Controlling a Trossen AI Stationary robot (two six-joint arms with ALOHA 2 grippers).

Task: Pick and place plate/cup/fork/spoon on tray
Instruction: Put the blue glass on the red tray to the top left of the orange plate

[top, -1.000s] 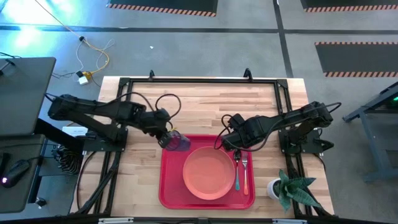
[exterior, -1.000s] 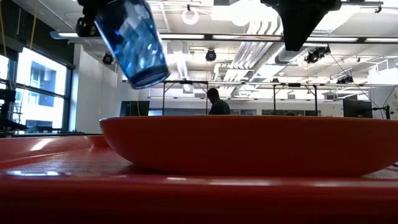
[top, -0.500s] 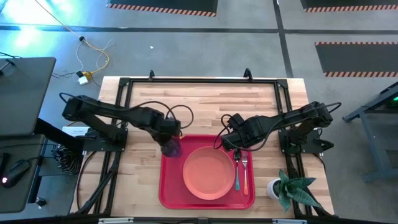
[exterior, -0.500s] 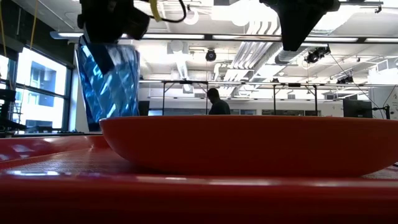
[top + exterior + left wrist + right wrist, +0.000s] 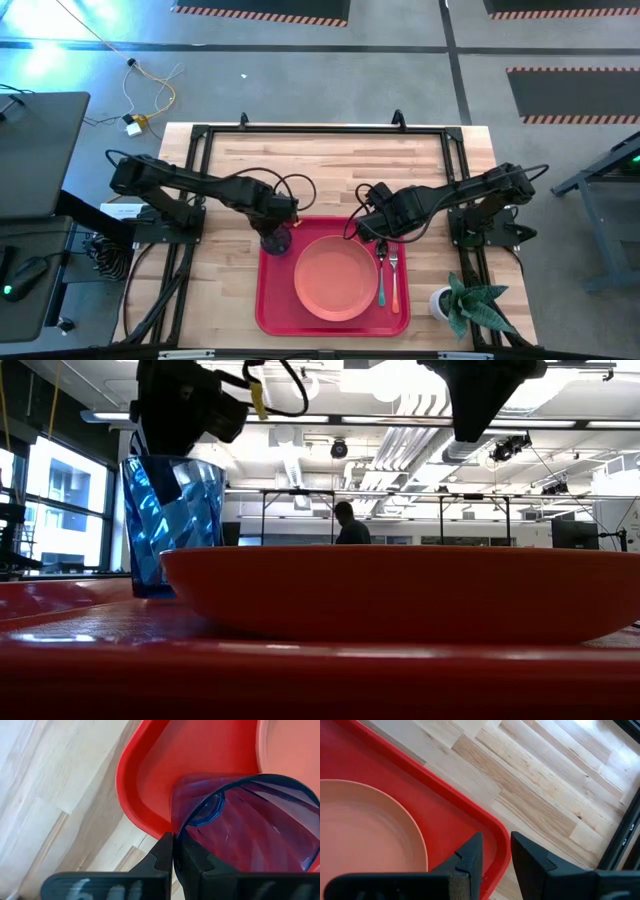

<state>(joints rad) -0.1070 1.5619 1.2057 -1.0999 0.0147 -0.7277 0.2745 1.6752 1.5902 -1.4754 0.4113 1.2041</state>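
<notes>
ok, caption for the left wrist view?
Left hand pinching the blue cup's rim, cup at the red tray's corner.

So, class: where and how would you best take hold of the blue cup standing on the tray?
Grip the cup by its rim wall from above: it stands upright and open-topped in the tray corner beside the plate. The left gripper pinches it this way.

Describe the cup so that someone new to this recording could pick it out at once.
Find the large red tray on the wooden table, with the salmon-orange plate in its middle. At the tray's far left corner stands the cup, its rim pinched in the left gripper jaws. It is the only translucent blue thing there, much smaller than the plate.
</notes>
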